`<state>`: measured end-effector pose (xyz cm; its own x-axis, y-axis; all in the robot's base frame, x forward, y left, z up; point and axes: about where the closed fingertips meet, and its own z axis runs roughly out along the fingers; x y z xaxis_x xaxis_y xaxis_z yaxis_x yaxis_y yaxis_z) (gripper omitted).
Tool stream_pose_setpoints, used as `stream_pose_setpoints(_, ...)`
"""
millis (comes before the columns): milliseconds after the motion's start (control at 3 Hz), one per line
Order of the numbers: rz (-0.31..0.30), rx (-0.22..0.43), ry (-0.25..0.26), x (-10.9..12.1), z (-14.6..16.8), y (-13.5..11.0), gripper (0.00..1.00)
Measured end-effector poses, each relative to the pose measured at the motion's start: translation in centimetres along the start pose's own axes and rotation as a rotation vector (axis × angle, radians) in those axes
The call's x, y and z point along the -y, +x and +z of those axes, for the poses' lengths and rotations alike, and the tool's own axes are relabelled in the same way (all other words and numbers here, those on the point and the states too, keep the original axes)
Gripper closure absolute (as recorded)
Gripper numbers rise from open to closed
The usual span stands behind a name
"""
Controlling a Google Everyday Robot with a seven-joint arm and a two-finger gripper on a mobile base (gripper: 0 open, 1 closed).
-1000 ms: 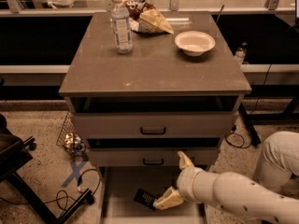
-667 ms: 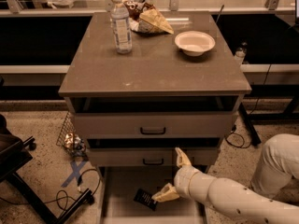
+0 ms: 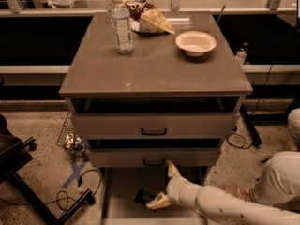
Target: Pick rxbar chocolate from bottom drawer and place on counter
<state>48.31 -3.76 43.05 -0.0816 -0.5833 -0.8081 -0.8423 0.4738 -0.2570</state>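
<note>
The rxbar chocolate [image 3: 143,197] lies as a small flat black bar on the floor of the pulled-out bottom drawer [image 3: 123,191], at the bottom of the camera view. My gripper [image 3: 165,185] reaches into the drawer from the right on a white arm. It is open, with one pale finger [image 3: 159,202] low beside the bar's right end and the other finger [image 3: 171,169] raised near the drawer front above. It holds nothing. The counter [image 3: 154,62] is the grey-brown top of the cabinet.
On the counter stand a water bottle [image 3: 121,25], a white bowl [image 3: 196,42] and a tan-and-brown snack bag [image 3: 151,18]. Two drawer fronts with black handles [image 3: 153,131] sit above the open drawer. A black chair base [image 3: 28,182] and cables lie on the floor at left.
My gripper has moved left and down inside the bottom drawer, closer to the black bar. The bar has not moved.
</note>
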Motion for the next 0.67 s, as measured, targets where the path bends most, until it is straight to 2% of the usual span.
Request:
stream_pose_setpoints(333, 0.035, 0.005, -0.018, -1.32, 0.9, 1.03, 0.0)
stream_pose_setpoints(667, 0.035, 0.005, -0.018, -1.33, 0.9, 1.02, 0.0)
